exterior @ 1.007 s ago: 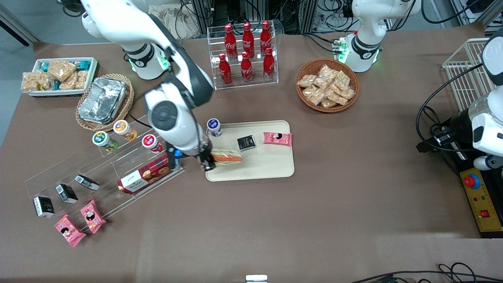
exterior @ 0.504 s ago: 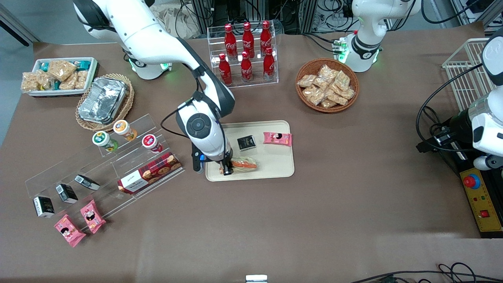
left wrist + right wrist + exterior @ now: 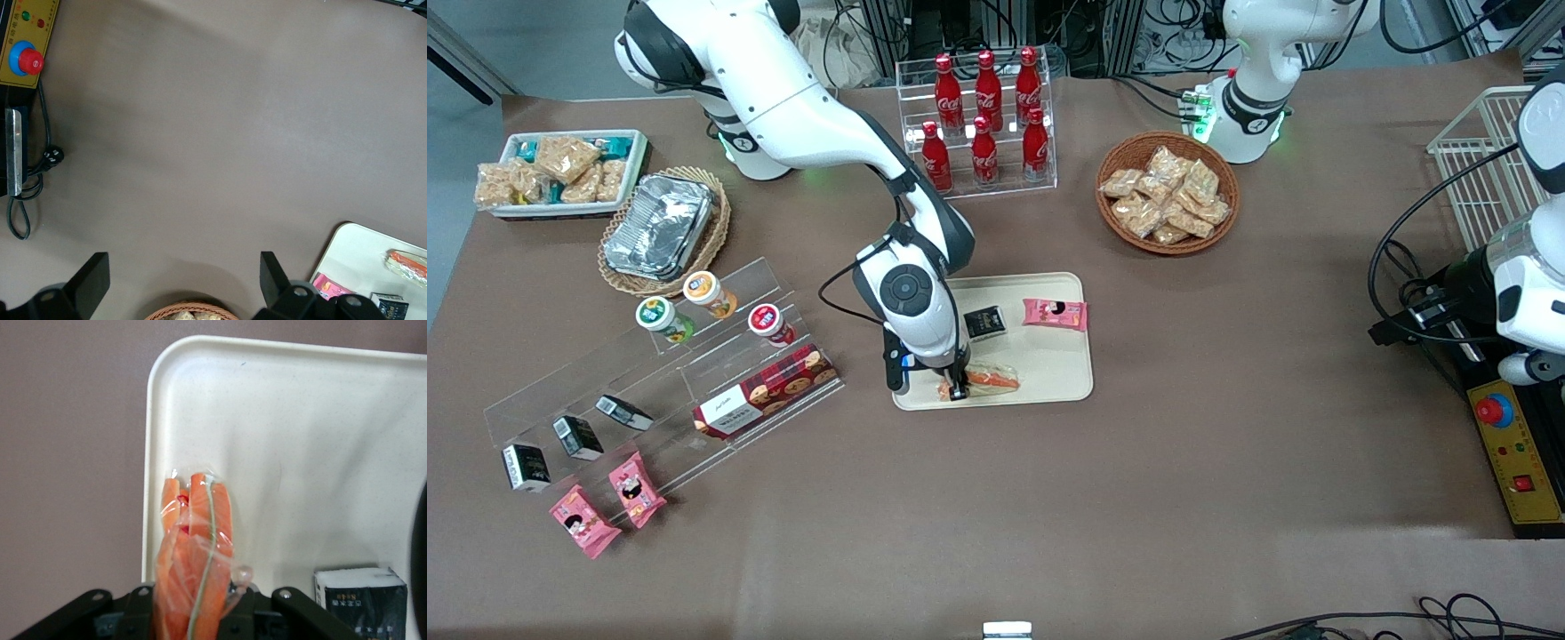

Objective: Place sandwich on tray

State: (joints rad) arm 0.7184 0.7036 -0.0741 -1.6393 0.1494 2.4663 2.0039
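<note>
The gripper [image 3: 957, 388] is positioned low over the near edge of the tray [image 3: 1049, 378], with its fingers pinching one end of the sandwich [image 3: 993, 380]. The sandwich lies within the tray rim, close to the near edge, at the tray's end toward the working arm. A black packet [image 3: 984, 323] and a pink snack packet [image 3: 1055, 313] sit on the tray, farther from the front camera than the sandwich.
</note>
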